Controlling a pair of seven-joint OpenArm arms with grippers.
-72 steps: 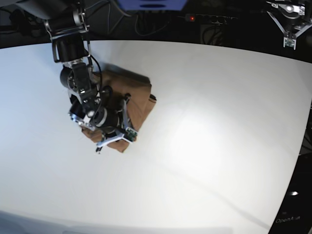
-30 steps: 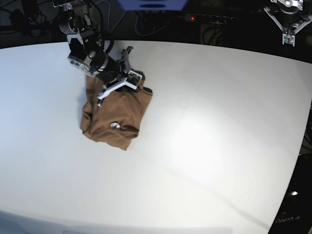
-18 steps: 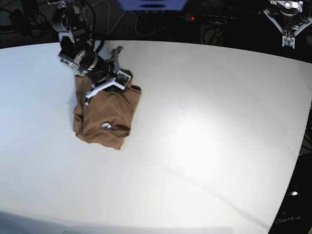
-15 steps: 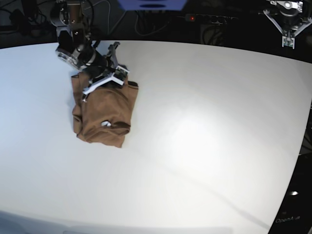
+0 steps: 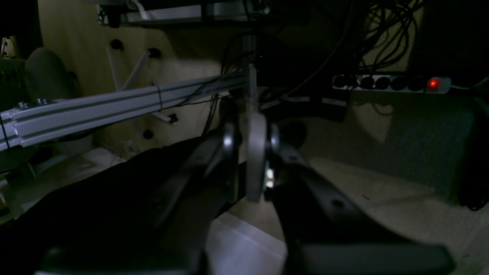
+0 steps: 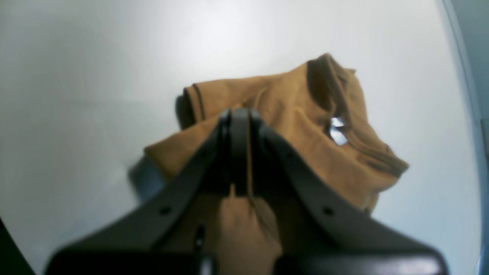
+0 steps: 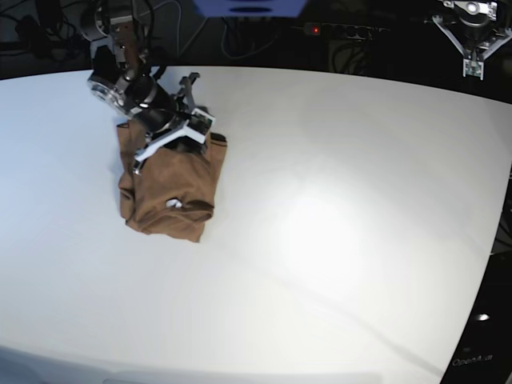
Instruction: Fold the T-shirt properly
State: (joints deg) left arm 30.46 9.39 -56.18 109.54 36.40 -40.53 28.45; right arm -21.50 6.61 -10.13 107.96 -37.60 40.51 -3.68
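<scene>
The brown T-shirt lies crumpled in a folded heap at the back left of the white table. Its white neck label shows near the front fold. My right gripper sits at the shirt's far edge, shut on a pinch of cloth. In the right wrist view a thin strip of T-shirt runs between the closed fingers of the right gripper, and the label shows beyond them. My left gripper hangs off the table's back right corner. The left gripper is shut and holds nothing.
Behind the table's dark back edge run cables and a power strip with a red light. An aluminium rail crosses the left wrist view. The table's right edge curves away near a black border.
Over the last second my right gripper moved left and back, dragging the T-shirt's far edge and the whole heap left. In the last half second it barely moved. The left arm stayed put.
</scene>
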